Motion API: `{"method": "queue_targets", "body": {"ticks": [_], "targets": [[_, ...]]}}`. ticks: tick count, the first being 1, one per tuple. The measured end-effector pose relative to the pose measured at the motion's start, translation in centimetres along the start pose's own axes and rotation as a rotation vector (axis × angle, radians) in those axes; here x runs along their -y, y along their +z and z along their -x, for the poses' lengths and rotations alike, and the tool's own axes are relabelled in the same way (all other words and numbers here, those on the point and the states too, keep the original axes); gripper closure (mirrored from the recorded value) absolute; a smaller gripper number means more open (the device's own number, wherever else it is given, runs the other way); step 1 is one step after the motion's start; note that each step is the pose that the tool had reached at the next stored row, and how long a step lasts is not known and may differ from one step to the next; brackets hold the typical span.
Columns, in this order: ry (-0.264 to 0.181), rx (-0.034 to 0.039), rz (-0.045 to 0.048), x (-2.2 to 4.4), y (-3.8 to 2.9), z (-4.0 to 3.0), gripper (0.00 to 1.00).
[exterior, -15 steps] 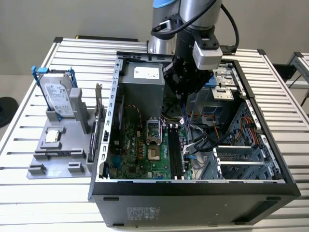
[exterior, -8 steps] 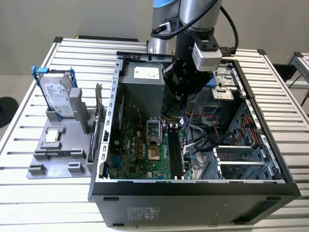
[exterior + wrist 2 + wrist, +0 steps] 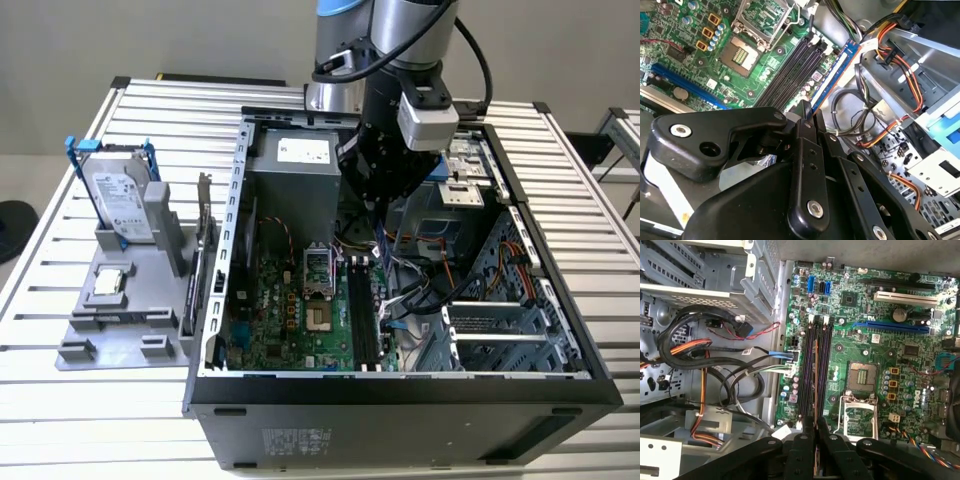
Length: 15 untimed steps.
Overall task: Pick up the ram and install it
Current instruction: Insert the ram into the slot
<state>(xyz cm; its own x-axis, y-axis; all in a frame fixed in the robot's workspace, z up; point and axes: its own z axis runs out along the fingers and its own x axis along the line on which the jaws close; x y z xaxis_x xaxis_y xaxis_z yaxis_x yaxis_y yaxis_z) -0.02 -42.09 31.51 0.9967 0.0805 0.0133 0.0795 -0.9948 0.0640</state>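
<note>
I am watching a slatted metal table point(image 3: 60, 400) that carries everything here. Toward its edge on the exterior view's left stands a grey holder point(image 3: 120, 320), with a silver hard drive point(image 3: 118, 200) upright in a blue-handled bracket and a small square chip point(image 3: 108, 283) lying flat in front of it. Next along is the open computer case point(image 3: 400, 400), its green motherboard point(image 3: 290, 310) lying in the bottom with black memory slots point(image 3: 362, 315) near the middle. The arm reaches down into the case from above. My gripper point(image 3: 806, 116) is clamped on the ram point(image 3: 832, 76), whose blue face runs out from between the fingertips in the second wrist view. In the first wrist view the ram point(image 3: 816, 390) shows edge-on above the slots point(image 3: 809, 370).
</note>
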Motion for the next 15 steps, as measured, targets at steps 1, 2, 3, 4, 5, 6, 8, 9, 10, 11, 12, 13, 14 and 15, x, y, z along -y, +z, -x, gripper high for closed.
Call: {"method": "queue_targets", "body": {"ticks": [1,2,3,4,5,6,8,9,10,11,12,13,14,15], "targets": [[0.000,0.0000,0.0009,0.00,0.05,0.00,1.00],[0.000,0.0001,0.0018,0.01,0.10,0.00,1.00],[0.000,0.0002,0.0026,0.01,0.14,0.00,1.00],[0.000,0.0002,0.0032,0.02,0.20,0.00,1.00],[0.000,0.0003,0.0037,0.02,0.26,0.00,1.00],[0.000,0.0003,0.0041,0.02,0.33,0.00,1.00],[0.000,0.0004,0.0049,0.03,0.45,0.01,1.00],[0.000,0.0004,0.0052,0.03,0.51,0.01,1.00],[0.000,0.0004,0.0055,0.04,0.57,0.01,1.00],[0.000,0.0004,0.0058,0.04,0.63,0.01,1.00],[0.000,0.0005,0.0062,0.05,0.70,0.01,1.00],[0.000,0.0005,0.0065,0.05,0.76,0.01,1.00],[0.000,0.0005,0.0067,0.06,0.80,0.01,1.00],[0.000,0.0006,0.0072,0.06,0.82,0.01,1.00]]}}
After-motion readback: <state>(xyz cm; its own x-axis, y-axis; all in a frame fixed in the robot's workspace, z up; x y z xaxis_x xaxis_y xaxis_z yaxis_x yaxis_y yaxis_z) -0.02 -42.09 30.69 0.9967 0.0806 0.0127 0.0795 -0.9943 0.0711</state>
